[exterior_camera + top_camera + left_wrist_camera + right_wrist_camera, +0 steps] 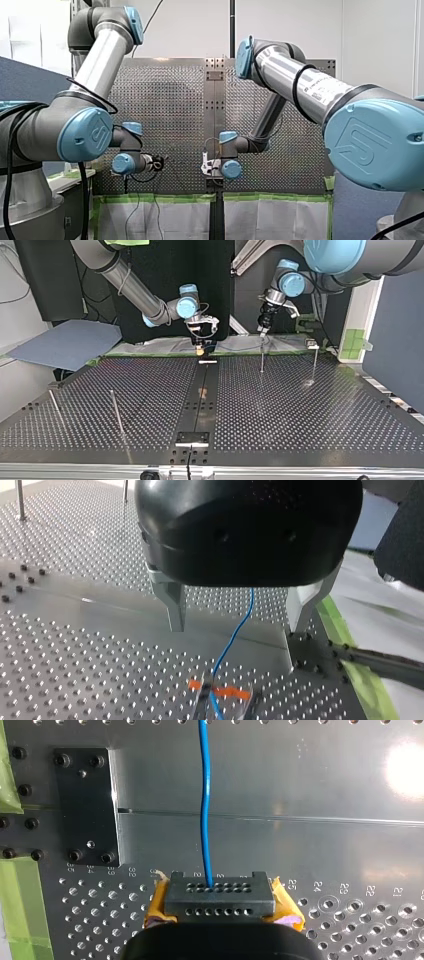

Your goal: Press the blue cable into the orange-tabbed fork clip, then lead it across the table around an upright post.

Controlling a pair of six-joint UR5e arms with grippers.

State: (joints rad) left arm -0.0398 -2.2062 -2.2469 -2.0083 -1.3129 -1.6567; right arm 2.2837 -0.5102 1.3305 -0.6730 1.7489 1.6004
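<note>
The cable (pixel 204 795), lying across the clip (pixel 220 692), could be pulled out if drawn taut by the right gripper (pixel 220 906), clamped on its black plug (pixel 220 892) and pointed down at upper centre of the top view; the left gripper (pixel 235 630) is held wide open astride the cable, tilted down toward the clip

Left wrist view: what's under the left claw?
The blue cable drops between the fingers of the open left claw to the orange-tabbed fork clip on the perforated table. The claw's housing covers the cable's upper run.
</note>
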